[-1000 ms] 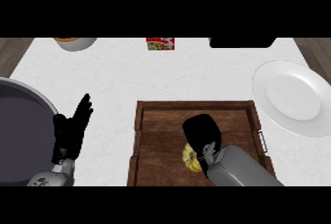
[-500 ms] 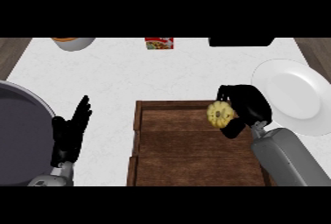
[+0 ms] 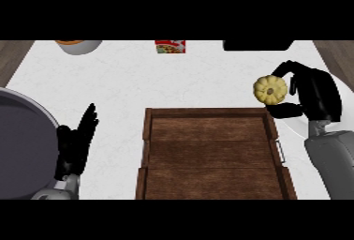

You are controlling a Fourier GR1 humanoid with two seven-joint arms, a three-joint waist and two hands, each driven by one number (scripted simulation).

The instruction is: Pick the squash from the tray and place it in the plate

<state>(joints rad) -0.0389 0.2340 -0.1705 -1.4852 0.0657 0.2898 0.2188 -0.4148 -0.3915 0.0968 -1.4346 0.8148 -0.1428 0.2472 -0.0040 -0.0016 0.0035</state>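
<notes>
Squash first: the small round yellow ribbed squash (image 3: 270,90) sits in the grasp of the black right hand (image 3: 311,96), up beyond the far right corner of the brown wooden tray (image 3: 207,154) and no longer inside it. Its flat face with the darker centre dimple is turned toward the view, so it reads as a near circle with no clear long axis; the side pressed into the palm is hidden.

Going from the left, a large dark grey round pan or plate (image 3: 21,140) is cut off by the left edge of the view, so only part of its rim and inside shows. Just beside it the black left hand (image 3: 77,143) hovers above the white marbled worktop (image 3: 159,79), fingers straight and lying together, pointing away from the robot and holding nothing.

At the far edge of the worktop a pale bowl with something orange in it (image 3: 77,45) is half cut off, and a small red and yellow packet (image 3: 170,46) lies further right; its print is too small to make out.

The tray lies in the middle, long side running away from the robot, its plank floor bare, with a thin metal handle on its right side (image 3: 281,149).

A black flat thing (image 3: 256,45) shows at the far right, cut off at the top.

The right hand curls its fingers above the squash and its thumb below it. The white plate (image 3: 298,125) is almost wholly hidden behind that hand and its grey forearm (image 3: 333,161); only a pale sliver shows.
</notes>
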